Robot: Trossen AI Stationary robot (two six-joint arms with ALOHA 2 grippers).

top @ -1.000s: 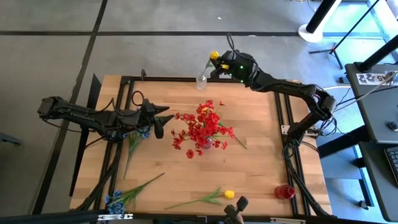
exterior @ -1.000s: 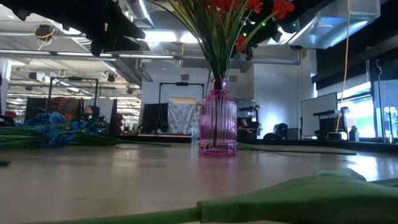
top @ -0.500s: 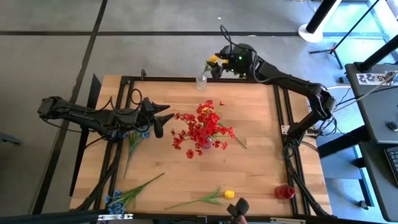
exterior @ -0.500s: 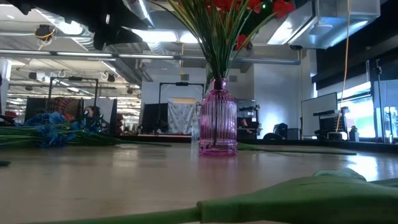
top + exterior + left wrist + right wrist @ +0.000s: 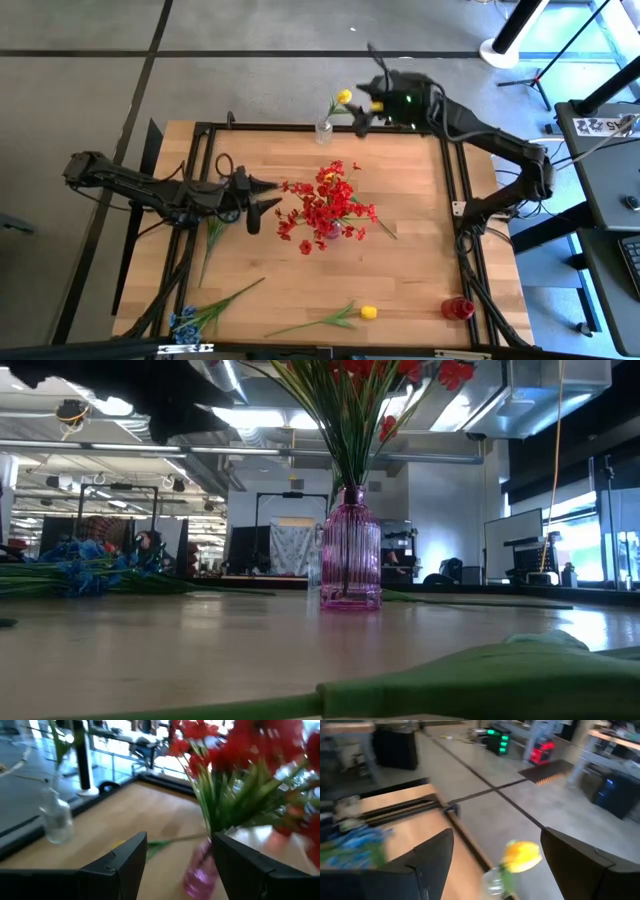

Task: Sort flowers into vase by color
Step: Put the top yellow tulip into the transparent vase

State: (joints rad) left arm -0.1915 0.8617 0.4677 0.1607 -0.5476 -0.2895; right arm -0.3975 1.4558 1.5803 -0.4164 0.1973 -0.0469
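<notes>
Beside the wide-open right claw [image 5: 362,108], one yellow tulip [image 5: 343,97] is seen in one clear vase [image 5: 323,130]; the left claw [image 5: 268,194] is spread before one pink vase [image 5: 199,870].

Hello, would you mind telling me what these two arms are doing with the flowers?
They are sorting flowers by colour. The red sprays fill the pink vase. A yellow tulip stands in the clear vase, with the right claw open beside it. The left claw is open near the red sprays. Blue clusters and another tulip lie unsorted.
</notes>
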